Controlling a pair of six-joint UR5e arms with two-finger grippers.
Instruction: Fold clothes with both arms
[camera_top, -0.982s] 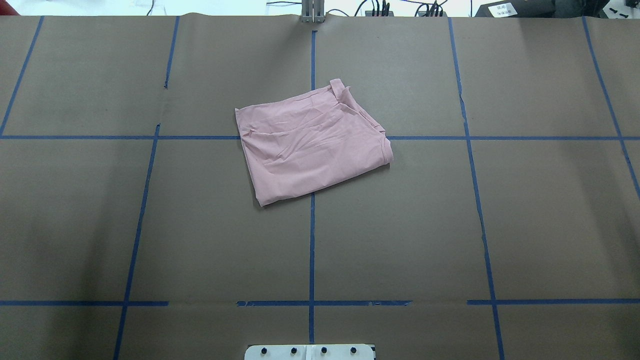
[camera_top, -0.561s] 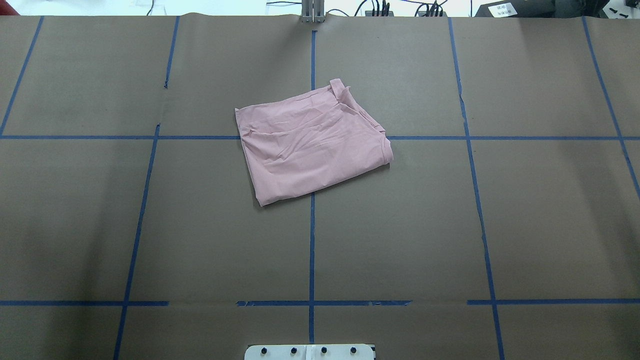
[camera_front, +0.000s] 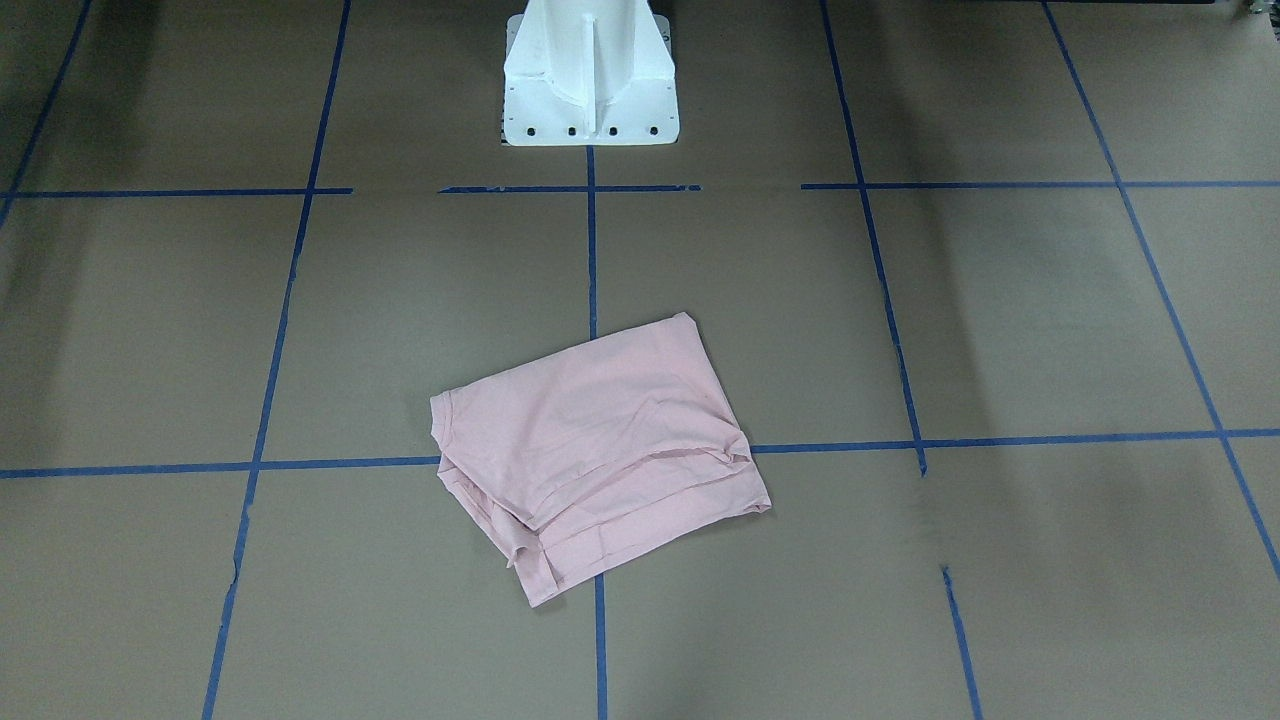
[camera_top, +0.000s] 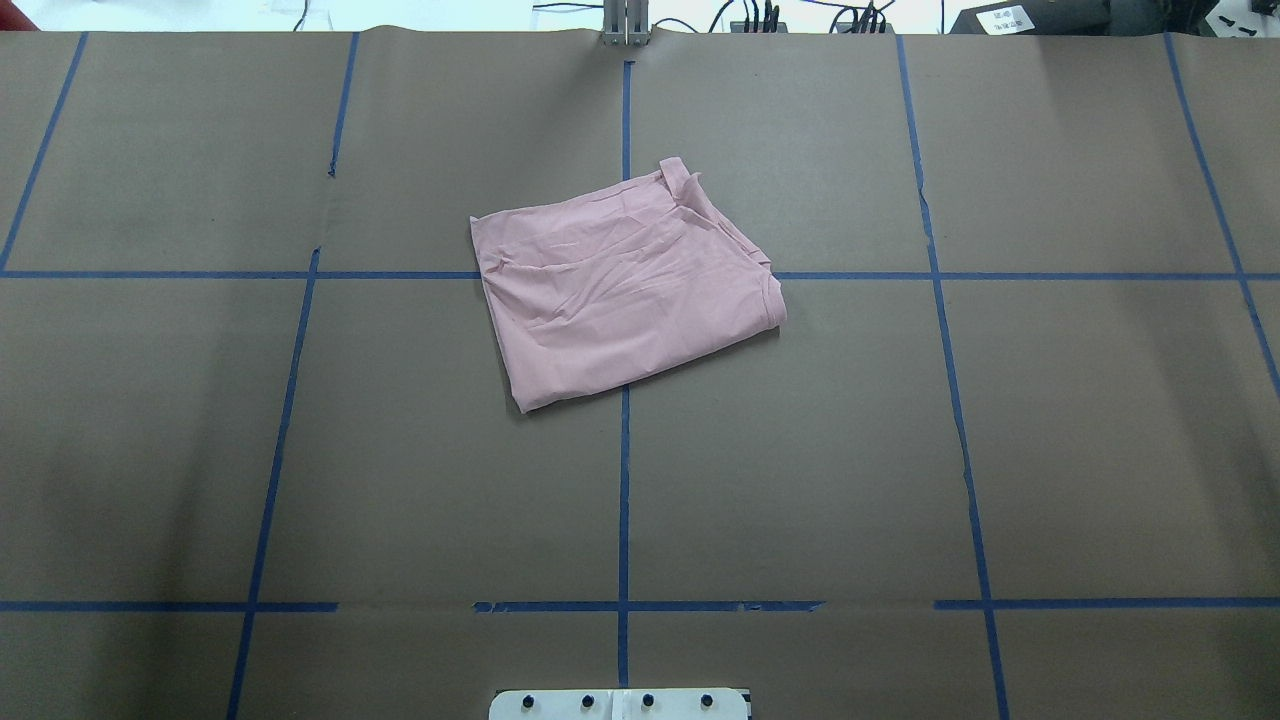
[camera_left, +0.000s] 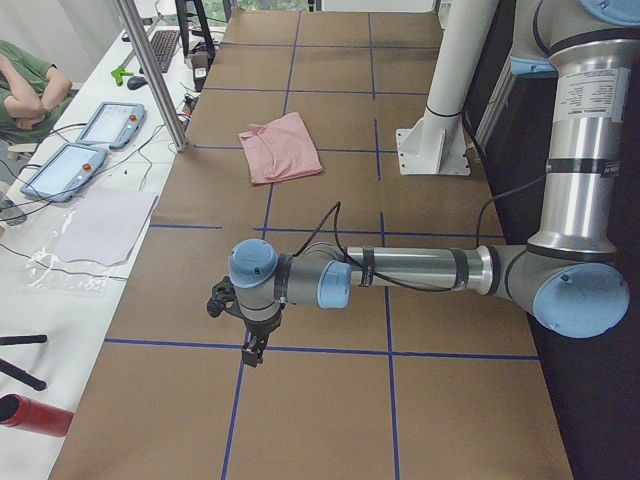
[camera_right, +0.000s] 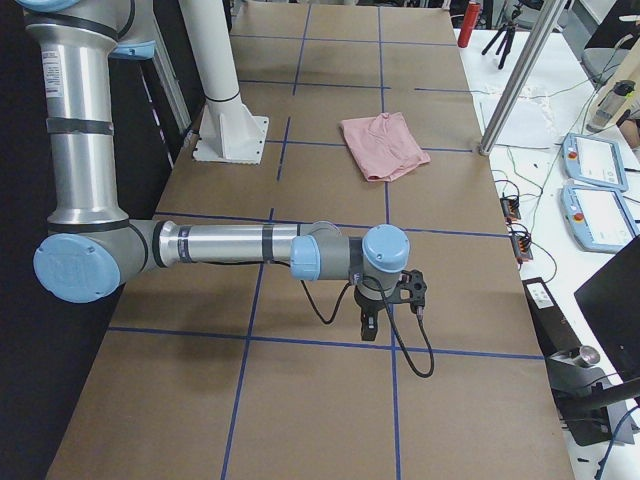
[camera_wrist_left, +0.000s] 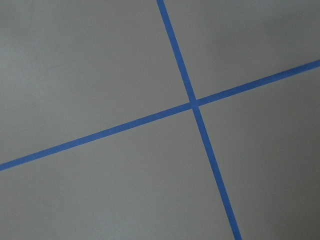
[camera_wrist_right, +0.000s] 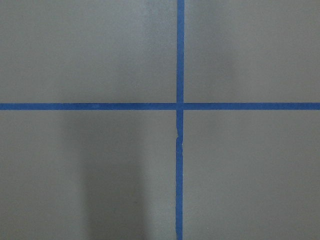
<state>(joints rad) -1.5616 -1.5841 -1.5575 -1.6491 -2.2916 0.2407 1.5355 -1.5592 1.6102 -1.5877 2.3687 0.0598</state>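
The pink T-shirt (camera_top: 620, 290) lies folded into a rough rectangle at the table's middle, plain side up, with no drawing showing. It also shows in the front-facing view (camera_front: 590, 450) and both side views (camera_left: 280, 147) (camera_right: 385, 145). Neither arm is near it. My left gripper (camera_left: 252, 350) hangs low over a blue tape crossing at the table's left end. My right gripper (camera_right: 367, 328) hangs over a tape crossing at the right end. I cannot tell whether either is open or shut. Both wrist views show only brown paper and blue tape.
The white pedestal base (camera_front: 590, 80) stands at the robot's edge of the table. A metal post (camera_left: 150, 70) rises at the far edge. Teach pendants (camera_left: 60, 170) and a seated person (camera_left: 25, 90) are on the operators' side. Blue tape lines (camera_top: 624, 480) grid the brown paper.
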